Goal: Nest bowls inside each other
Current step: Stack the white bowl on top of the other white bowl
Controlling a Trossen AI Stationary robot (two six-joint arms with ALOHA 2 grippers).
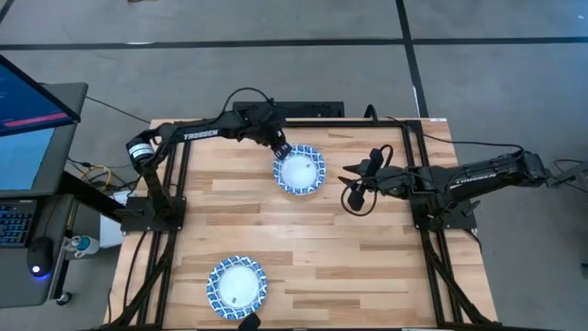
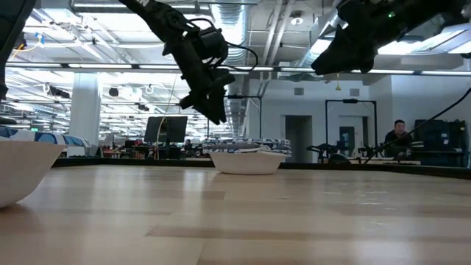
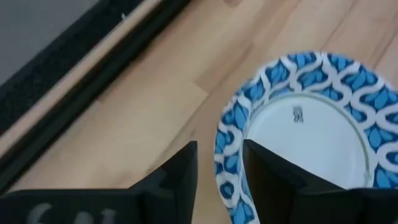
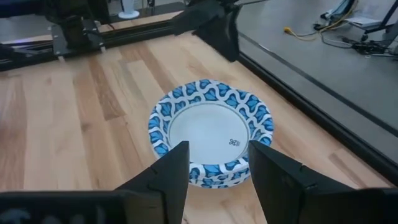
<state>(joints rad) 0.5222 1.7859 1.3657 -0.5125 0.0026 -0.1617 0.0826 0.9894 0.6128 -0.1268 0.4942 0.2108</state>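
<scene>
A blue-and-white rimmed bowl (image 1: 299,170) sits on its base on the far half of the table, and in the right wrist view (image 4: 208,127) layered rims show at its edge. A second bowl (image 1: 237,283) rests by the near edge (image 2: 22,169). My left gripper (image 1: 283,150) is open and hovers above the far bowl's far-left rim (image 3: 227,155), one finger over each side of that rim. The low view shows it raised clear of the bowl (image 2: 247,160). My right gripper (image 1: 354,184) is open, held high to the right of that bowl (image 4: 217,149).
Black frame rails (image 1: 184,175) run along the table's left and right sides (image 1: 418,175) and its far edge. Bare wood lies between the two bowls. A monitor and keyboard (image 1: 23,138) stand off the table's left. A person (image 2: 397,136) sits in the room behind.
</scene>
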